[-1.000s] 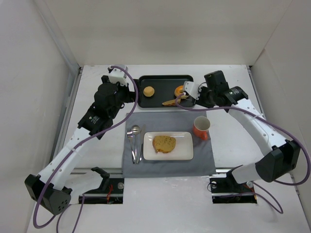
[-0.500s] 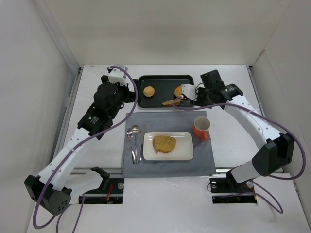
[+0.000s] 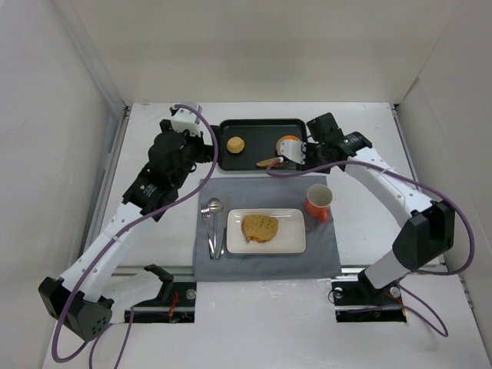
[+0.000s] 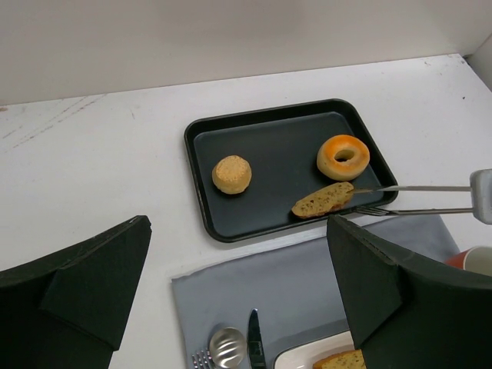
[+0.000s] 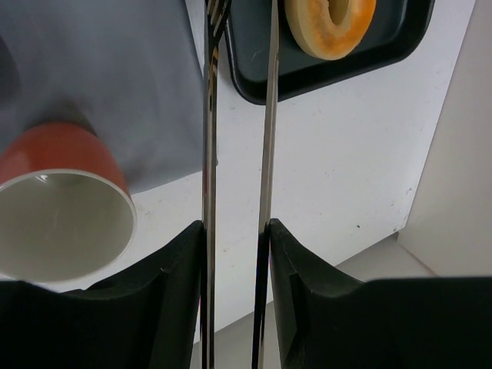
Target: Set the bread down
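Right gripper [image 5: 234,231] is clamped narrowly on metal tongs [image 4: 415,188], whose tips meet the half-slice [image 4: 323,200] lying at the tray's [image 4: 277,138] near edge beside the donut [image 4: 343,157]. Near the tray, the left gripper [image 4: 237,231] hovers wide and empty; the larger slice [image 3: 260,227] lies on the plate [image 3: 292,240].

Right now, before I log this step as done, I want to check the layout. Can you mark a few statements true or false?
1. A bread slice lies on the white plate. True.
2. The half-slice is on the plate too. False: it is at the near edge of the black tray, at the tips of the tongs.
3. The donut sits in the tray. True.
4. The orange cup stands left of the plate. False: it stands by the plate's right end.
5. The right tool holds the tongs. True.
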